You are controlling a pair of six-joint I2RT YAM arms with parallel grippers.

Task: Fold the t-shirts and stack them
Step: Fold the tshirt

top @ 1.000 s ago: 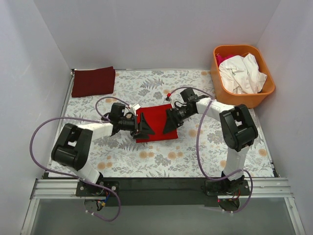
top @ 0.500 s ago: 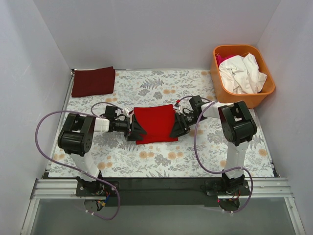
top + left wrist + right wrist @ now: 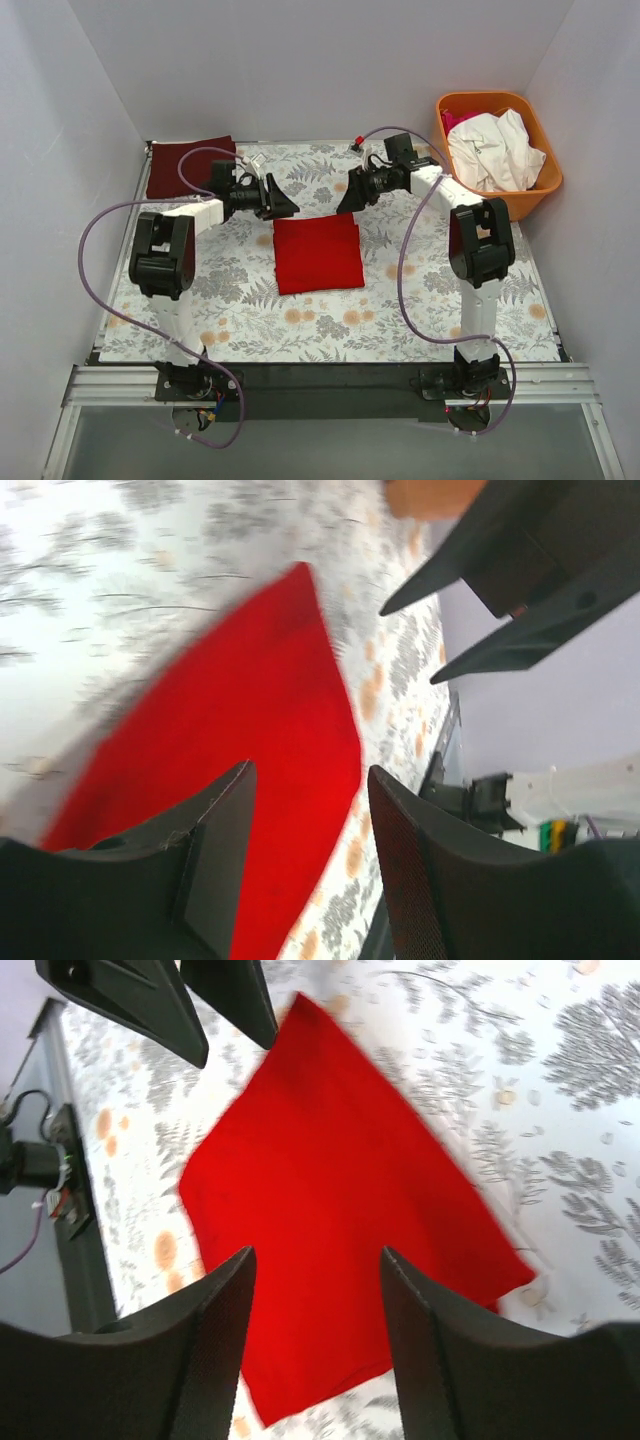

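Note:
A folded bright red t-shirt (image 3: 317,252) lies flat in the middle of the floral table; it also shows in the left wrist view (image 3: 240,730) and the right wrist view (image 3: 340,1230). A folded dark red t-shirt (image 3: 190,165) lies at the back left corner. My left gripper (image 3: 283,205) is open and empty, raised behind the red shirt's back left corner. My right gripper (image 3: 348,197) is open and empty, raised behind its back right corner. Both point inward toward each other.
An orange basket (image 3: 540,183) at the back right holds crumpled white (image 3: 495,150) and pink clothing. White walls enclose the table on three sides. Purple cables loop from both arms. The floral tablecloth (image 3: 400,310) covers the surface.
Both grippers have let go of the red shirt's sides, lifted and moved toward the back of the table. The red shirt now lies folded on its own.

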